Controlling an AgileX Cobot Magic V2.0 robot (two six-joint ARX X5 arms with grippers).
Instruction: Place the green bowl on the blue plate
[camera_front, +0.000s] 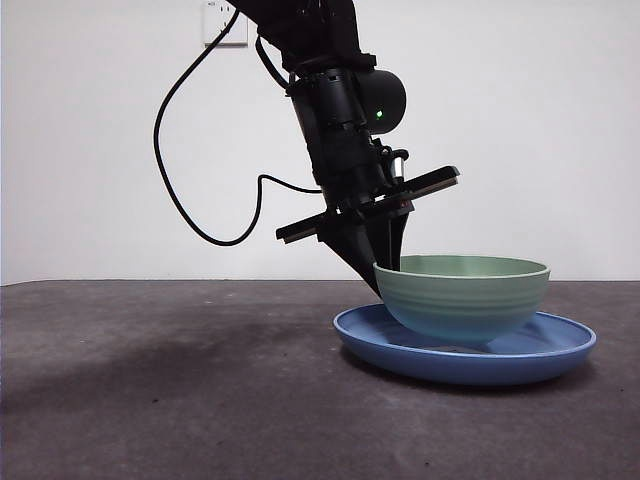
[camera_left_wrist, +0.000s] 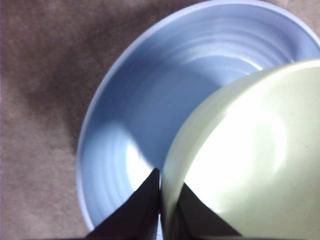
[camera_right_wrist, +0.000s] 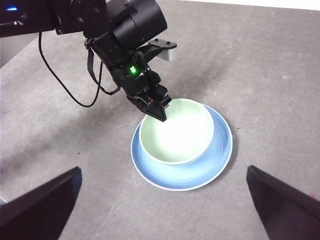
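Note:
The green bowl (camera_front: 465, 295) sits upright inside the blue plate (camera_front: 560, 350), over the plate's middle; I cannot tell whether its base touches the plate. My left gripper (camera_front: 385, 262) reaches down from above and is shut on the bowl's far-left rim. In the left wrist view, one jaw is outside and one inside the bowl's (camera_left_wrist: 250, 150) wall, with the plate (camera_left_wrist: 165, 90) beneath. The right wrist view shows the bowl (camera_right_wrist: 175, 132), the plate (camera_right_wrist: 215, 160) and the left gripper (camera_right_wrist: 157, 110) from high up. My right gripper (camera_right_wrist: 163, 170) is open and empty, far above them.
The dark grey table (camera_front: 150, 380) stretches to the left of the plate. A black cable (camera_front: 190, 200) hangs from the left arm. A white wall with a socket (camera_front: 225, 25) stands behind.

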